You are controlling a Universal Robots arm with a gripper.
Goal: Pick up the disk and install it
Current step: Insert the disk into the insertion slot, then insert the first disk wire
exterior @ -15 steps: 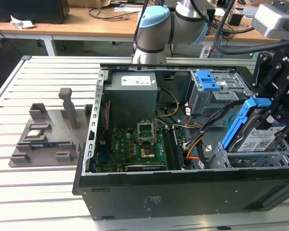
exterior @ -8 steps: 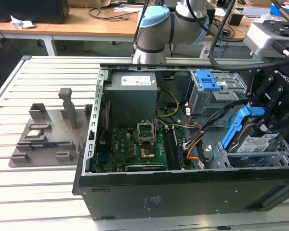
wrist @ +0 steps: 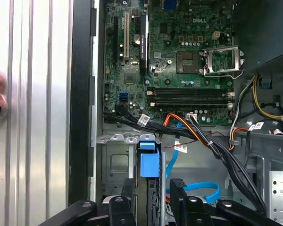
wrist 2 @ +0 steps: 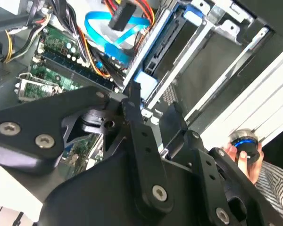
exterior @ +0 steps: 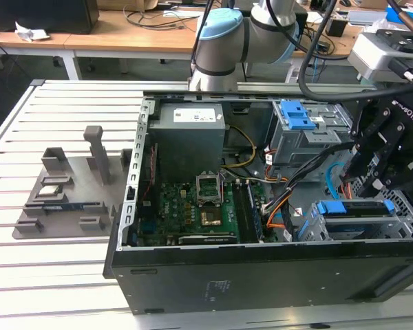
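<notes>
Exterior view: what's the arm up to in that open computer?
The arm's pincer hangs inside the open computer case, over the drive cage. Its fingers stand apart either side of the disk, which sits edge-up in the cage in its blue carrier. In the wrist views, a person's hand rests on a blue-lit knob outside the case.

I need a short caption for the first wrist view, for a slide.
End effector hovering over the blue-railed disk seated edge-on in the drive cage, motherboard beyond.
</notes>
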